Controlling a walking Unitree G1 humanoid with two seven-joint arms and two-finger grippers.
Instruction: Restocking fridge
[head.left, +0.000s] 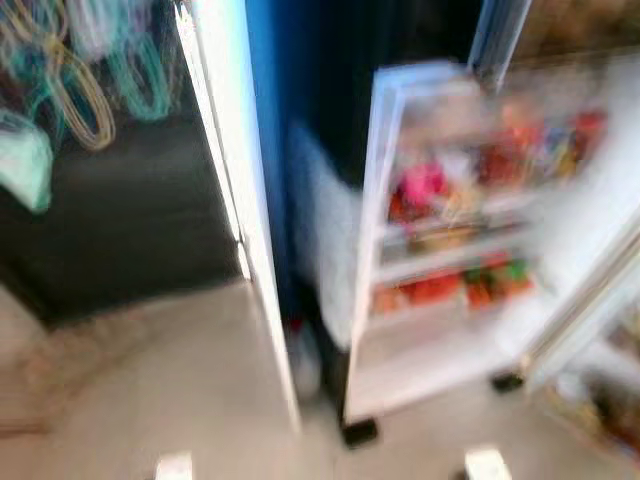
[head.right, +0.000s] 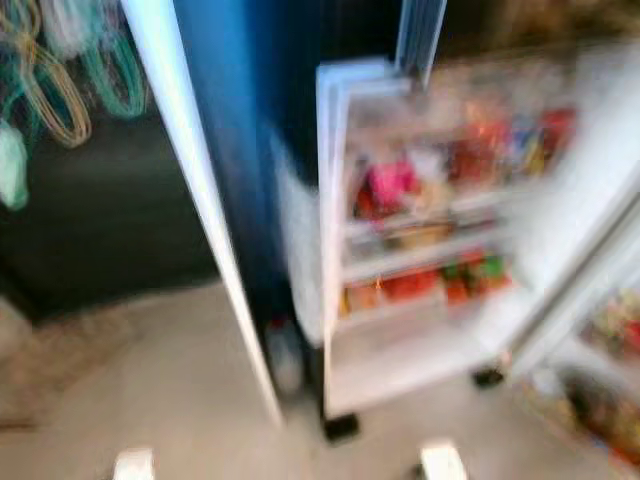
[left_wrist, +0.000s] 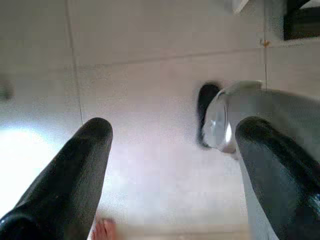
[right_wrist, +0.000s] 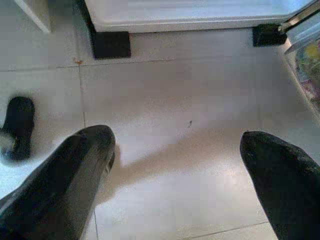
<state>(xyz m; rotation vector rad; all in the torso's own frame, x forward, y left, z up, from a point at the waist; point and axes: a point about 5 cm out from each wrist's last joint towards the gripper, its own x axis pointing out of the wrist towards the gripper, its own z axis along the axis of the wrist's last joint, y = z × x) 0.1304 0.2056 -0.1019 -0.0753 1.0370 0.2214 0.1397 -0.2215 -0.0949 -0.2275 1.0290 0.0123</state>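
Note:
The head views are blurred. The white fridge (head.left: 450, 230) stands open in front of me, slightly to the right. Its shelves hold pink, red, orange and green packs (head.left: 450, 285). The bottom shelf (head.left: 430, 360) looks bare. My left gripper (left_wrist: 172, 165) hangs open over the pale tiled floor with nothing between its fingers (left_wrist: 75, 175). My right gripper (right_wrist: 180, 175) is also open and holds nothing, above the floor just before the fridge base (right_wrist: 190, 15).
A tall white door edge (head.left: 240, 200) stands left of the fridge, and another door (head.left: 600, 300) with stocked racks swings out on the right. Coiled cables (head.left: 80, 80) hang at the back left. A pale bottle-like thing (head.left: 305, 360) sits on the floor by the door.

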